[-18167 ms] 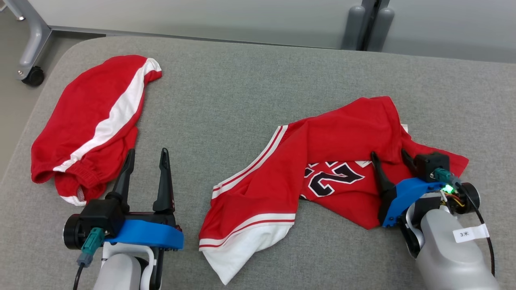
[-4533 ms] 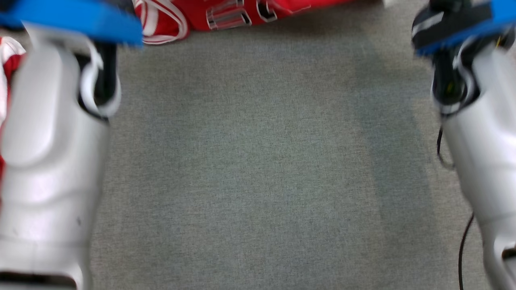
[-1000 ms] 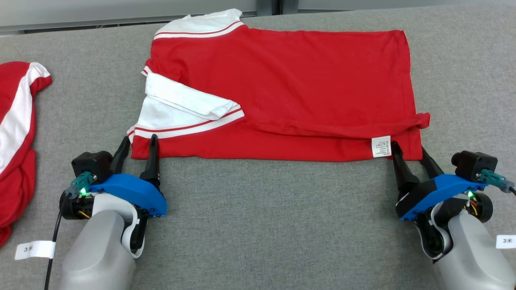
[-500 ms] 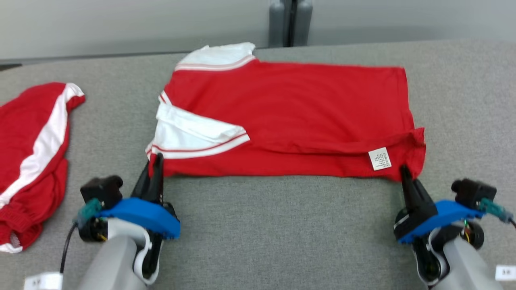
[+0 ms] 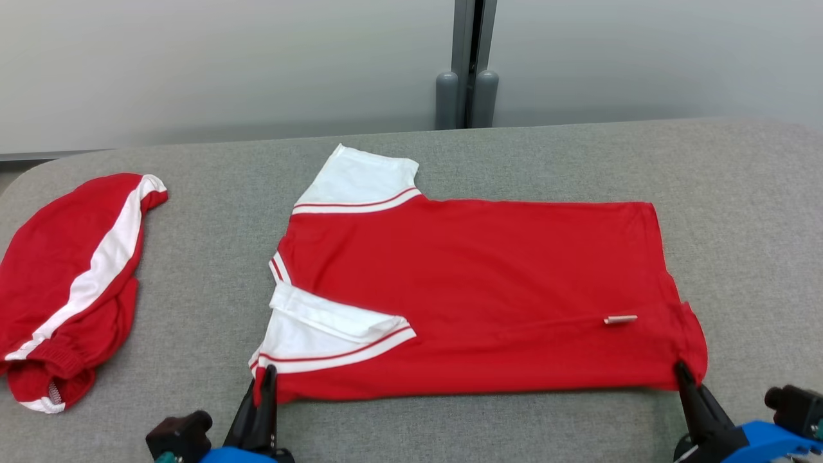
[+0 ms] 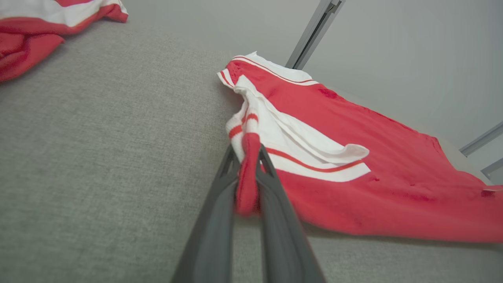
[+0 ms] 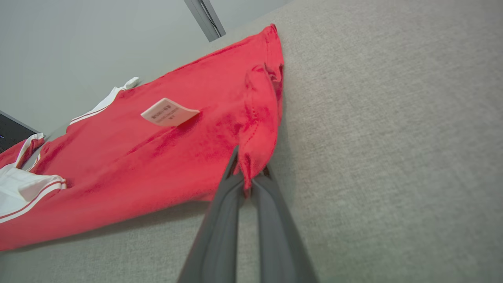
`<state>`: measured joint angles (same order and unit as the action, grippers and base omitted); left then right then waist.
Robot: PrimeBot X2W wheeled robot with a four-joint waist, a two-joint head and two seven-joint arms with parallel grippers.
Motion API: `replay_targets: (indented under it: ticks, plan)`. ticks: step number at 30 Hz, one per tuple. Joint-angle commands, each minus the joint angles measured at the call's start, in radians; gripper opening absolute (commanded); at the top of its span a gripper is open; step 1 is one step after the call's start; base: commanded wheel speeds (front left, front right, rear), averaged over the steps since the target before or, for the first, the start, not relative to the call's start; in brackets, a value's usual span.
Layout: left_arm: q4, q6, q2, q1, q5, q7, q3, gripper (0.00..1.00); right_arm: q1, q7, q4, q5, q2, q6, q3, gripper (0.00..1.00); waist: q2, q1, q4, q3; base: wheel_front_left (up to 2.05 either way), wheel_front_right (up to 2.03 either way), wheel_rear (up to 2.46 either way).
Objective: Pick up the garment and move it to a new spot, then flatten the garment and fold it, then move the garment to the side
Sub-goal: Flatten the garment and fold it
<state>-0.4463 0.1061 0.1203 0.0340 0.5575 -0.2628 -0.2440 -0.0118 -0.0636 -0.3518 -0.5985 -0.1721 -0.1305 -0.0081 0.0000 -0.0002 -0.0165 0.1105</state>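
shirt: red shirt (image 5: pixel 476 283) with white sleeves, spread pretty flat in the middle of the desk (image 5: pixel 193 270). Sleeve end is toward the robot's left, hem end toward its right.
left tool: left tool (image 5: pixel 265 376) is pinched down narrow on the shirt's near corner at the sleeve end. The wrist view shows a red fold squeezed between the two dark fingers (image 6: pixel 214 224).
right tool: right tool (image 5: pixel 678 368) is also clamped tight, this one on the near hem corner, with cloth bunched right at its tips.
near edge: runs between the two tools and looks slightly lifted, there's a shadow under it in both wrist views.
near sleeve: white with red stripes (image 5: pixel 321 325), folded in over the red body.
far sleeve: white (image 5: pixel 360 180), sticking out flat at the far side.
care tag: small white tag (image 5: pixel 620 319) standing up off the cloth, near the right tool's corner.
other garment: red heap with a white stripe (image 5: pixel 71 283) at the desk's left end, well apart from the shirt.
behind: pale wall panels and two grey posts (image 5: pixel 466 99).
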Motion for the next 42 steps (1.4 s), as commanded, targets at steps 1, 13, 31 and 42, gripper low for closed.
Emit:
replay_targets:
  ticks: [1, 13, 31, 42]
  plan:
    - [0.01, -0.006, 0.003, -0.014, -0.004, -0.003, 0.004, 0.0, 0.028, 0.015, 0.02, 0.008, 0.004, -0.001, -0.012, 0.0, 0.0, 0.0002, 0.0, -0.001, 0.0, 0.0, 0.0]
    - [0.065, -0.045, 0.016, -0.024, -0.07, -0.003, 0.022, 1.0, 0.078, 0.099, 0.178, 0.117, 0.067, -0.001, -0.11, 1.0, 0.0, 0.0002, -0.006, -0.003, 0.0, 0.0, 0.0]
    - [0.241, -0.044, 0.011, 0.153, -0.257, -0.003, 0.174, 1.0, -0.12, -0.149, 0.231, 0.293, 0.104, -0.001, -0.067, 1.0, 0.0, 0.0002, -0.042, 0.046, 0.0, 0.0, 0.0]
    - [0.1, 0.0, 0.072, 0.438, -0.295, 0.023, 0.158, 1.0, -0.324, -0.135, 0.118, 0.356, 0.085, -0.001, -0.085, 1.0, 0.0, 0.0002, -0.075, 0.184, 0.0, 0.0, 0.0]
